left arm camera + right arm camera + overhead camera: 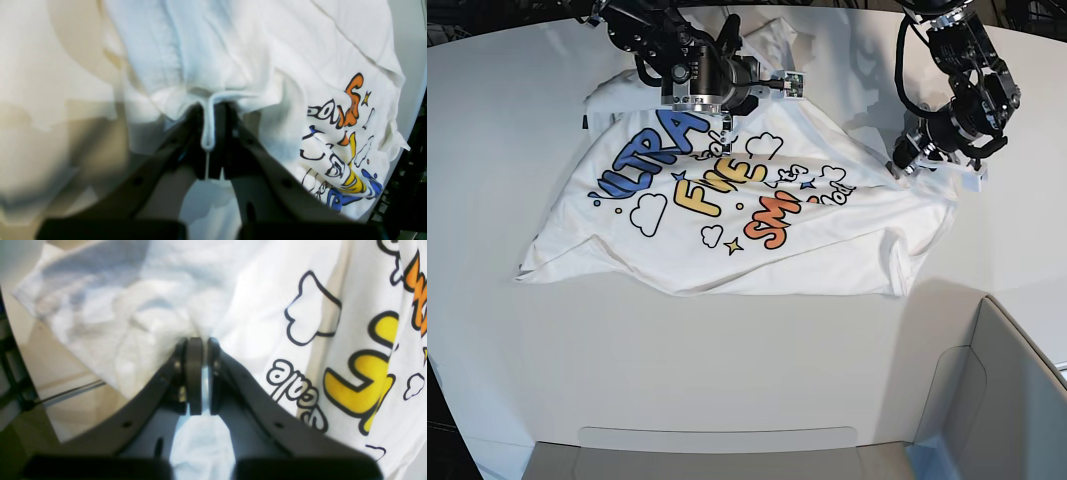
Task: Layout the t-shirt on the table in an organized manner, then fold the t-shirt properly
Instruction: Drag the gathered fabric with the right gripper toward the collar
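a: looking at your base view, where does the t-shirt (727, 215) lie?

b: you have it spread print-up on the table (727, 370), rumpled, with the blue, yellow and orange lettering running slantwise across its middle. the hem nearest the camera is wavy, and one corner reaches out toward that view's left. the side on that view's right is bunched into folds.

a: and your left gripper (211, 138)?

b: its wrist view shows you the fingers (196, 143) pressed together on a rolled white edge of the shirt, a narrow loop of cloth pinched between them. in the base view that gripper (905, 160) sits at the shirt's bunched side, on that view's right.

a: the right gripper (199, 373)?

b: you can see its fingers (194, 373) drawn close, with only a thin sliver of pale cloth showing between them; white fabric gathers up against the tips. so it is clamped on the shirt. in the base view it (725, 130) comes down at the far edge of the shirt, just above the blue lettering.

a: anything else on the table?

b: a grey-white bin wall (997, 400) stands at the near corner, well apart from the shirt.
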Robot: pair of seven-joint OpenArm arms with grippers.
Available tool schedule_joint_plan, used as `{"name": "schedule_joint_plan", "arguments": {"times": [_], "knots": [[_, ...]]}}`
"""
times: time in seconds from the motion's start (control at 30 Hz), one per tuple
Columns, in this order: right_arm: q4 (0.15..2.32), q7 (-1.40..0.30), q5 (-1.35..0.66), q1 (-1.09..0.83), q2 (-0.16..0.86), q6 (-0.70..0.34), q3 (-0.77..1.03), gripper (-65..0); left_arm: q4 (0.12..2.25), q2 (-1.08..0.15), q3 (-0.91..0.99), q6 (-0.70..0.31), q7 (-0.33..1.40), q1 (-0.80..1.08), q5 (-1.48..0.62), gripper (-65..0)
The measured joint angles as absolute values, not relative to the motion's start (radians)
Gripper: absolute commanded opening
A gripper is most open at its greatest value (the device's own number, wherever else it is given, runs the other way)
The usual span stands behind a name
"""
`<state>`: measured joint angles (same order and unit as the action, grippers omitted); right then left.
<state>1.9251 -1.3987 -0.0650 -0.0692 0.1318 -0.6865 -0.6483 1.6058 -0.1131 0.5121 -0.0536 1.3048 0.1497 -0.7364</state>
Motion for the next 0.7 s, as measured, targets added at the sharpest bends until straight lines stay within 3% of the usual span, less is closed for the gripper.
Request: {"name": "schedule_joint_plan", "arguments": {"times": [0.57,0.7], "knots": [[2.049,-1.391,-0.052,-0.19,0.142,-0.686,-0.633,-65.0,1.606,-0.113,0.51,-0.054,1.304,0.15,-0.734,-65.0],[2.048,-1.399,-0.113,-0.265,0.121,-0.686,-0.466,-65.0,1.606,-0.113,0.51,-0.054,1.306,0.15,-0.733,-65.0]]}}
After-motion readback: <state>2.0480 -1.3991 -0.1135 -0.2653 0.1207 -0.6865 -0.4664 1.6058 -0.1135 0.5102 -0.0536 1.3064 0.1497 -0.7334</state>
